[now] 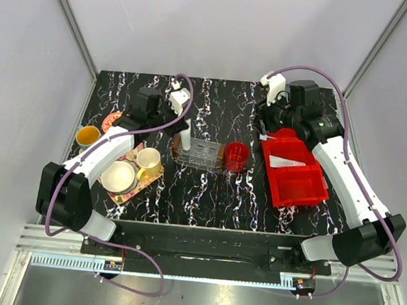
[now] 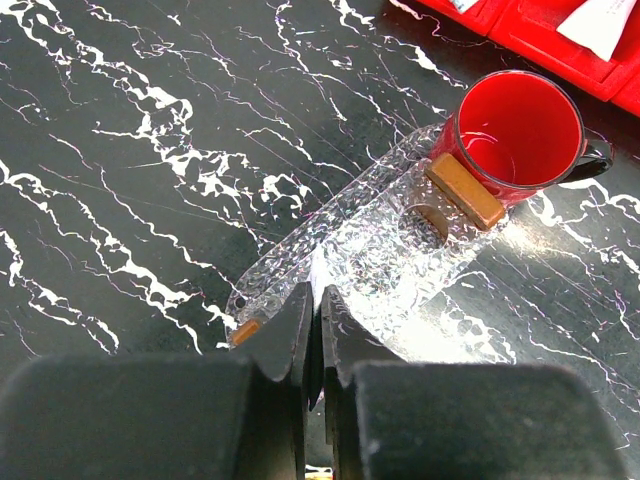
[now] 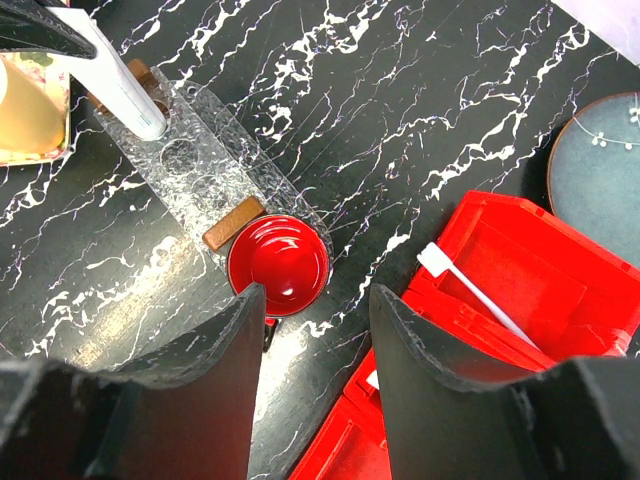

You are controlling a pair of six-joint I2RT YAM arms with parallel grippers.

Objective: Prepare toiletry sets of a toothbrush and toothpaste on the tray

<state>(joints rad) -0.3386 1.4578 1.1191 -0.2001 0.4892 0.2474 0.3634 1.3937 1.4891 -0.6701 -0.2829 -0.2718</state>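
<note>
We see the left hand (image 2: pixel 318 300) clamped tight on one toothpaste tube (image 3: pixel 122 88), pinching it by its thin flat end (in the left wrist view only a white sliver shows between the fingers). The tube hangs roughly upright, cap end down, over the left end of the tray (image 1: pixel 204 157). Its lower end looks to be inside the ribbed walls, but we can't tell whether it touches the tray floor.

The tray lies on the black marbled tabletop (image 1: pixel 214 196), approx. midway between the two arms, w/ brown handles (image 2: pixel 465 190) at both ends. A red cup (image 1: pixel 237 156) stands right against the right-hand handle, touching it.

The right hand (image 3: pixel 315 300) is about half open and holds nothing. It hovers above the red cup and the left edge of the red bin (image 1: pixel 307 194), which sits to the right of the tray and apart from it.

Inside the bin, the toothbrush (image 3: pixel 480 295) lies diagonally, head end toward the red cup. A second toothpaste tube (image 1: pixel 288 162) also lies flat in the bin, and we can't say for sure which compartment each one is in.

Left of the tray is a flowery tray (image 1: pixel 155 180) w/ a yellow cup (image 1: pixel 149 160) and a cream bowl (image 1: pixel 118 177) on it.
</note>
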